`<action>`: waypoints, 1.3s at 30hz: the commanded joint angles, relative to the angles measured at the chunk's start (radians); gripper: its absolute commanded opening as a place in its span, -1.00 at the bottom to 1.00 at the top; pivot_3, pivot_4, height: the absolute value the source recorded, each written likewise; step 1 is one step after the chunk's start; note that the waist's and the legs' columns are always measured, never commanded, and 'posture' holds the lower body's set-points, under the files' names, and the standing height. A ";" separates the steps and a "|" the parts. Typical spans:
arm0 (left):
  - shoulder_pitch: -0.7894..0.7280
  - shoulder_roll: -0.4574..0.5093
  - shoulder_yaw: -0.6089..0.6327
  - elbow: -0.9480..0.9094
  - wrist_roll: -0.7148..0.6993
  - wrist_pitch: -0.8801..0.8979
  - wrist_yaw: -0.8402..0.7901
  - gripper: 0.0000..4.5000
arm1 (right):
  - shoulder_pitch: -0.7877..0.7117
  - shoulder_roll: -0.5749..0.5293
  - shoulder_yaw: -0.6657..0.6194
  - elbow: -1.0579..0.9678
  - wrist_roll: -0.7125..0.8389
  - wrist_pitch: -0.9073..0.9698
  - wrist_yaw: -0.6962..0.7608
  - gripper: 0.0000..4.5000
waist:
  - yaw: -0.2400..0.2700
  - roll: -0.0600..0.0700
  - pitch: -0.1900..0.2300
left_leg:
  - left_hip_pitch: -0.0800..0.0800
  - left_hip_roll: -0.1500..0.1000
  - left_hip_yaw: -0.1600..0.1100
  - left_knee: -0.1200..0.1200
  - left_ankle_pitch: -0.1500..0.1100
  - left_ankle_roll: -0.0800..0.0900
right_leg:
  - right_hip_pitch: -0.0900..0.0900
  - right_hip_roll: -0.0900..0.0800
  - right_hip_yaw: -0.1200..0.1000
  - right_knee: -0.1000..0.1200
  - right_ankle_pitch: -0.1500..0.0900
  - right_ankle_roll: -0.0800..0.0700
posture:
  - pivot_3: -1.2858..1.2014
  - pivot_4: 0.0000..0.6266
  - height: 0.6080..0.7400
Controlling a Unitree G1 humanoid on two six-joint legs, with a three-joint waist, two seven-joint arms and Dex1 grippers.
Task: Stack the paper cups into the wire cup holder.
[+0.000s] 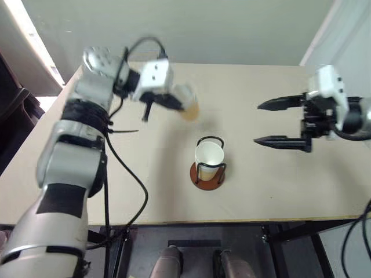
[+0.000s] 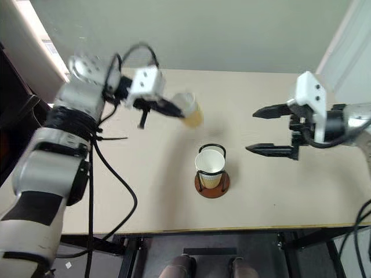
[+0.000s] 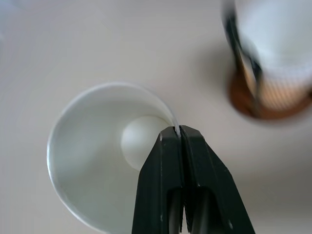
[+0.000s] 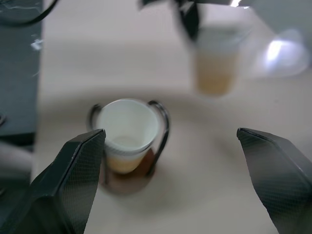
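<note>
Holding a paper cup [image 1: 189,104] by its rim, the left gripper [image 1: 175,103] sits above the table [image 1: 278,174], toward the far edge and left of centre. Its two black fingers [image 3: 183,161] are pressed together on the cup's wall, one inside and one outside, as the left wrist view shows, with the white inside of the cup open to the camera. The cup hangs tilted, clear of the table top, its tan wall blurred.

Near the middle of the table, closer to the near edge, stands the wire cup holder [image 1: 208,169] on its round reddish-brown base. A cup in the holder [image 1: 208,155] already sits upright inside the black wire loops, white mouth up; in the right wrist view a faint second rim line shows just below its lip, so two cups may be nested there, though I cannot tell for sure.

Toward the right edge, the right gripper [image 1: 279,123] hovers above the table with its fingers wide apart and nothing between them, pointing toward the holder but well apart from it.

By my reading the task is well along: at least one cup is stacked, and the held cup has yet to be brought over the holder, turned upright and dropped into the one already there.
</note>
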 commanded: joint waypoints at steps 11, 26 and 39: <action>0.067 0.227 -0.336 -0.517 -0.471 0.147 -0.041 -0.99 | 0.062 -0.037 -0.086 -0.088 0.120 0.032 -0.024 1.00 | -0.016 0.002 0.000 | 0.013 -0.004 0.000 0.001 -0.007 0.011 | 0.007 -0.004 0.006 0.007 -0.002 0.003 | 0.03 -0.52 1.00; 0.115 0.191 -0.415 -0.515 -0.356 0.089 -0.041 -0.99 | 0.088 -0.039 -0.057 -0.111 0.098 0.013 -0.062 1.00 | -0.016 0.002 0.000 | 0.017 -0.006 -0.001 0.000 -0.007 0.011 | 0.012 -0.005 0.004 0.007 -0.001 0.002 | 0.03 -0.52 1.00; 0.148 0.199 -0.419 -0.536 -0.318 0.090 -0.041 -0.99 | 0.080 -0.037 -0.032 -0.109 0.086 -0.005 -0.068 1.00 | -0.015 0.002 0.000 | 0.016 -0.006 -0.001 0.000 -0.007 0.011 | 0.012 -0.005 0.004 0.006 -0.001 0.002 | 0.03 -0.52 1.00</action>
